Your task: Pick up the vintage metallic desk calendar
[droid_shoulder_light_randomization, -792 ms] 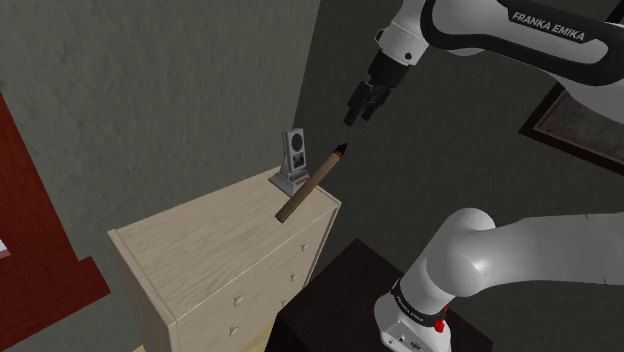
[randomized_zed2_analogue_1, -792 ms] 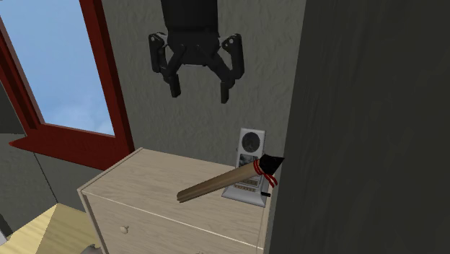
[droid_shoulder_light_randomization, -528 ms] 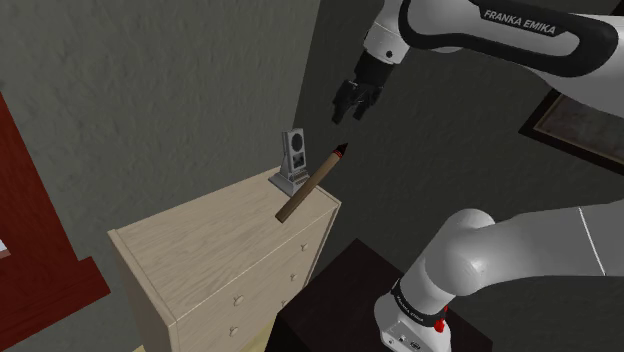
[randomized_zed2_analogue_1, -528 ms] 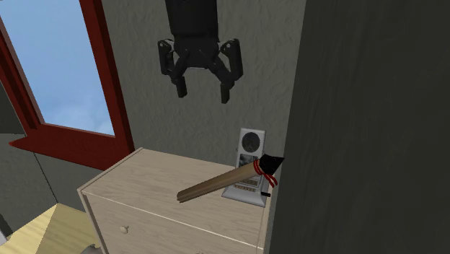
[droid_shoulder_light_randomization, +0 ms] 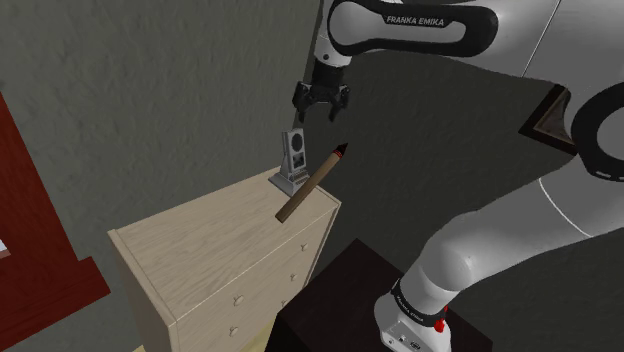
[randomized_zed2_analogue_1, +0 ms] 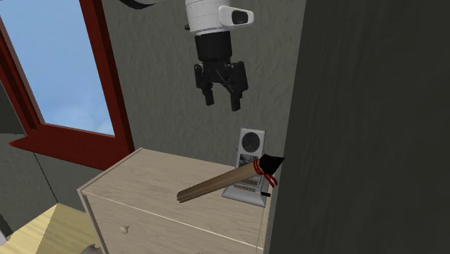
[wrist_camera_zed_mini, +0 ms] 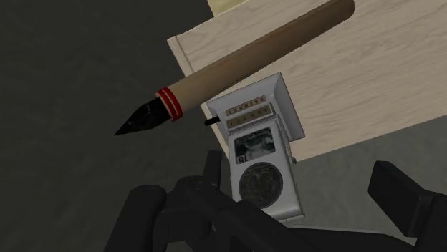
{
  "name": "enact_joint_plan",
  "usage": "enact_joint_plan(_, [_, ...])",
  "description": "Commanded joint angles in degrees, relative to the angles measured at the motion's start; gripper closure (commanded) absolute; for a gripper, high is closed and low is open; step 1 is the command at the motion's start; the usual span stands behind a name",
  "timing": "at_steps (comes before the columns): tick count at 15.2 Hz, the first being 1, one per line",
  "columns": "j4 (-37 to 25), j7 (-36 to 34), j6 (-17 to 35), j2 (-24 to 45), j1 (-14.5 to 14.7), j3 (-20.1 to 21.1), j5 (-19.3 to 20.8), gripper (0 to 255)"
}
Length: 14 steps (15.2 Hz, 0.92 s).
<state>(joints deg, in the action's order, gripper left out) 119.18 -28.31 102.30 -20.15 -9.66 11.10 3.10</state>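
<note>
The desk calendar (droid_shoulder_light_randomization: pixel 294 158) is a small grey metallic upright piece with a round dial and a flat base. It stands at the back corner of a pale wooden dresser (droid_shoulder_light_randomization: pixel 200 240), close to the wall. My black gripper (droid_shoulder_light_randomization: pixel 316 117) hangs open just above it, pointing down, with nothing between the fingers. In the second exterior view the gripper (randomized_zed2_analogue_1: pixel 222 102) is a short way above the calendar (randomized_zed2_analogue_1: pixel 250 166). In the wrist view the calendar (wrist_camera_zed_mini: pixel 261 161) lies between and ahead of the open gripper (wrist_camera_zed_mini: pixel 304 185).
A big brown brush (droid_shoulder_light_randomization: pixel 310 185) with a black tip and red bands lies slanted right in front of the calendar, its tip past the dresser's edge. A dark wall (randomized_zed2_analogue_1: pixel 360 108) stands close beside the calendar. A red window frame (randomized_zed2_analogue_1: pixel 101 86) is further off.
The gripper has swung toward the shoulder view's left and come down, from off to the side to just above the calendar. It stays open. Calendar and brush have not moved.
</note>
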Motion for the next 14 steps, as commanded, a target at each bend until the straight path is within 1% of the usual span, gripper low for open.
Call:
enact_joint_plan(1, [-4.15, -7.18, -0.40, 5.85, -1.54, 1.70, 1.98, 0])
enact_joint_plan(6, [-15.23, -22.53, -3.77, 19.47, -3.70, 3.05, 7.14, 0])
enact_joint_plan(9, [-22.49, -30.60, -6.79, 27.32, -4.06, 2.31, 9.64, 0])
enact_joint_plan(12, [-30.07, -37.67, -10.26, 34.80, -4.11, 0.69, 11.32, 0])
enact_joint_plan(14, [-29.75, -38.13, -9.71, 35.20, -4.10, 0.53, 11.39, 0])
